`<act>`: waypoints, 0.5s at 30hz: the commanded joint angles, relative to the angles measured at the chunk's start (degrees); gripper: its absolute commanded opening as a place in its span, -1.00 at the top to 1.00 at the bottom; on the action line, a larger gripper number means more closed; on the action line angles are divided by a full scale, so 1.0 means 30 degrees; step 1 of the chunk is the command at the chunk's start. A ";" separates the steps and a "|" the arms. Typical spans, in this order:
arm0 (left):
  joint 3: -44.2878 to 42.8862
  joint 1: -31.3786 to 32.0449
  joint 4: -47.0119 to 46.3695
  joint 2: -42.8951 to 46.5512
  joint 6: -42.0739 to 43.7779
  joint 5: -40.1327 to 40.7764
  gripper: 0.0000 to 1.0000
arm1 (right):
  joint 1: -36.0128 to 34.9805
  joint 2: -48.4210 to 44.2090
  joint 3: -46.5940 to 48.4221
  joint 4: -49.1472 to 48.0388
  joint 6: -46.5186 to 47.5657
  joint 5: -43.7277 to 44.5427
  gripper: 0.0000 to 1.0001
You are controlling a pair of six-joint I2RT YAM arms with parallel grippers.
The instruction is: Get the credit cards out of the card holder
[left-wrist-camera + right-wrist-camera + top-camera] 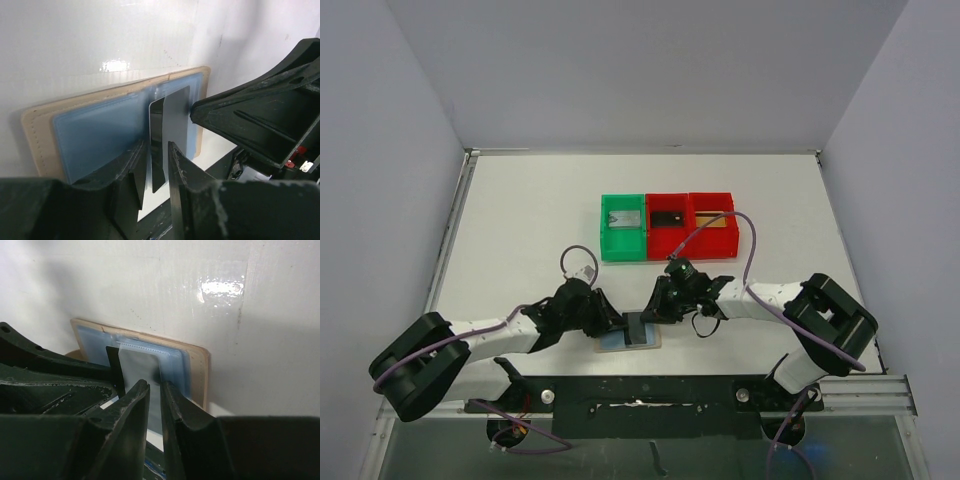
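Note:
The card holder (610, 342) lies open near the table's front edge, tan outside with light-blue pockets (95, 135) (197, 365). A black credit card (638, 328) sticks partway out of its middle pocket (176, 117) (140, 367). My left gripper (616, 325) (156, 147) is over the holder's left half, jaws a narrow slit apart, with the card showing behind the slit. My right gripper (655, 312) (155, 384) is over the card from the right, jaws nearly together, nothing pinched between them. Other cards lie in the bins.
Three bins stand in a row behind: a green bin (623, 240) with a silver-grey card (623, 217), a red bin (668, 240) with a black card (667, 218), and a red bin (713, 242) with a gold-orange card (713, 222). The two grippers are close together.

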State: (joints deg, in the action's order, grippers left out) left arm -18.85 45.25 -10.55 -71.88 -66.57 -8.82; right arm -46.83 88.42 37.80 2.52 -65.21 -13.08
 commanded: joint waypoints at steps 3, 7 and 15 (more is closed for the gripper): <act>0.2131 -0.0198 -0.4919 -0.0040 -0.2965 -0.0546 0.51 | 0.0131 0.0496 -0.0953 0.0129 0.0080 -0.0090 0.62; 0.2625 -0.0261 -0.6195 -0.0449 -0.3478 -0.0832 0.51 | 0.0171 0.0577 -0.1079 -0.0166 0.0051 -0.0349 0.63; 0.2443 -0.0283 -0.6890 -0.0980 -0.3536 -0.1109 0.53 | 0.0229 0.0643 -0.1116 -0.0359 0.0086 -0.0514 0.65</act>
State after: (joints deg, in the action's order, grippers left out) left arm -11.11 44.77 -26.22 -73.82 -76.47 -11.00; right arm -46.11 88.53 35.97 -1.32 -65.63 -15.27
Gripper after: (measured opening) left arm 0.242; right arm 0.177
